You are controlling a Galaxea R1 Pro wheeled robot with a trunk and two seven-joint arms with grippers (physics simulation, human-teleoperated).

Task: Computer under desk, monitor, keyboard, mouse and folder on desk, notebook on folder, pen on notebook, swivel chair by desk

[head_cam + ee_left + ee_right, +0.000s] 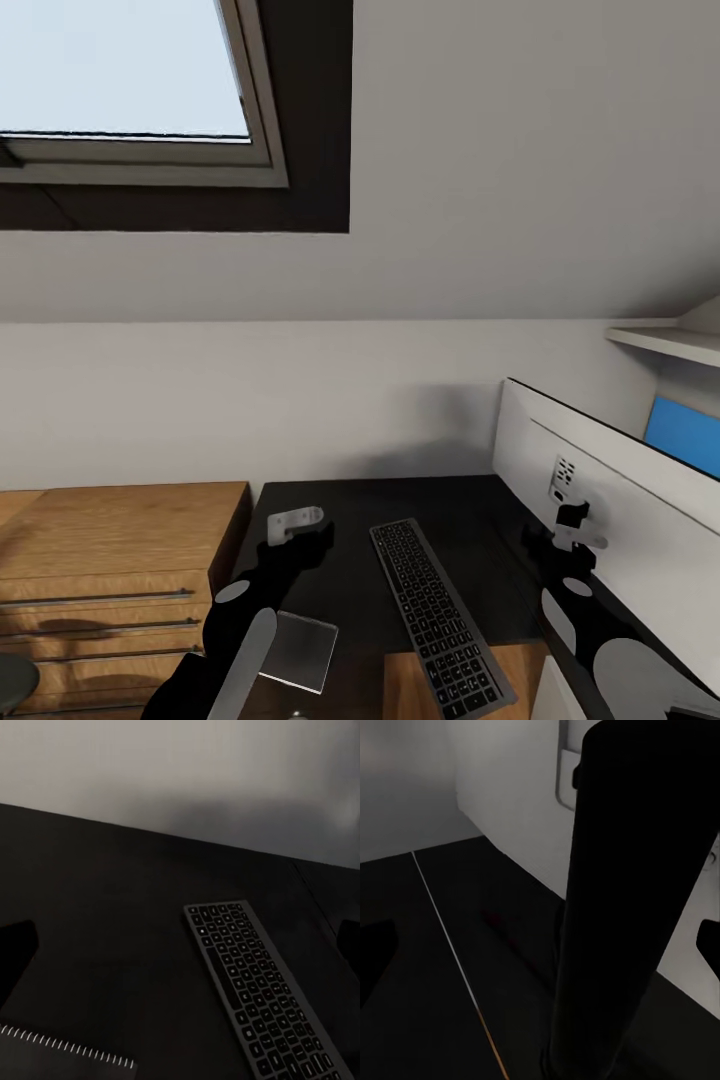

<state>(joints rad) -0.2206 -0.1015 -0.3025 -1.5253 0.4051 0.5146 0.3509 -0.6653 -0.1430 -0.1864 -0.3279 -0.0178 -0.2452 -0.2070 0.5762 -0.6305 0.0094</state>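
While the head camera is looking down over both arms, the desk (350, 590) is showing its glossy black top below a pale grey wall and a dark-framed skylight (130, 90). The keyboard (440, 618) is lying flat on the desk, running at a slant from mid-desk toward the near edge, with the left arm on one side of it and the right arm on the other. The monitor (600, 500) is standing on the desk at the right, turning its white back to the camera, and its black stand (622, 907) is rising close in front of the right wrist camera.

The left gripper (300, 540) is hanging over the desk's back left part. Its fingers are appearing only as dark tips at the edges of the left wrist view, spread wide with nothing between them. The right gripper (565, 540) is sitting right against the monitor's back near the stand; its dark finger tips are standing on either side of the stand in the wrist view, but whether they are pressing on it I cannot tell.

The notebook (298, 652) is lying on the desk's near left edge, partly under the left forearm, its spiral edge (67, 1046) showing in the left wrist view. A light wooden dresser (110, 570) is standing just beside the desk on the left. A blue panel (685, 435) is peeking above the monitor.
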